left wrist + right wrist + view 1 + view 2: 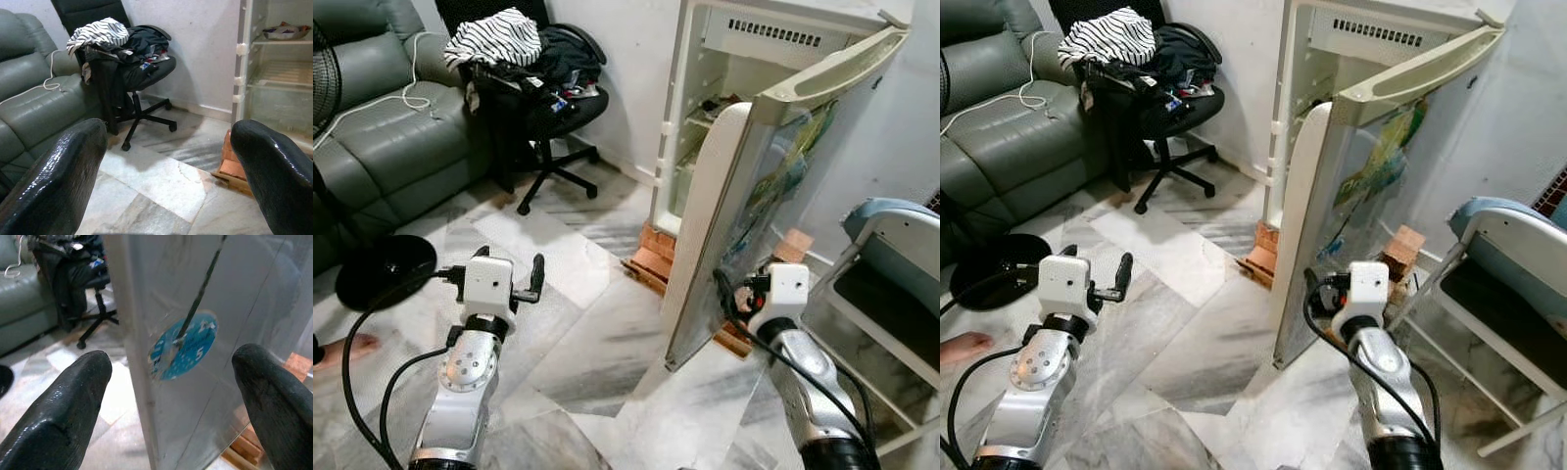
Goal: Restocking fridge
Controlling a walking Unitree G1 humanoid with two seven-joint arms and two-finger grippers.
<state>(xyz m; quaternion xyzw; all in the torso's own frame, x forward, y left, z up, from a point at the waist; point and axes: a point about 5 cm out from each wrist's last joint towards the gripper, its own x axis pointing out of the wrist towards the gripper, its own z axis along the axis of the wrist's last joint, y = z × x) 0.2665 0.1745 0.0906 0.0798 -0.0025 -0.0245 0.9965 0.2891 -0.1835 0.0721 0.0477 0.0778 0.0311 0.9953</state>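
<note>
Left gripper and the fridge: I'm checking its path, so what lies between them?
Bare marble floor lies between the open left gripper and the fridge, seen in the left eye view.

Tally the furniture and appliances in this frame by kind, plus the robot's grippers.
Fridge, door open: 1
Office chair piled with clothes: 1
Grey sofa: 1
White-framed chair at the right: 1
Floor fan base: 1
Grippers, both open: 2, left gripper, right gripper
Total: 7
</note>
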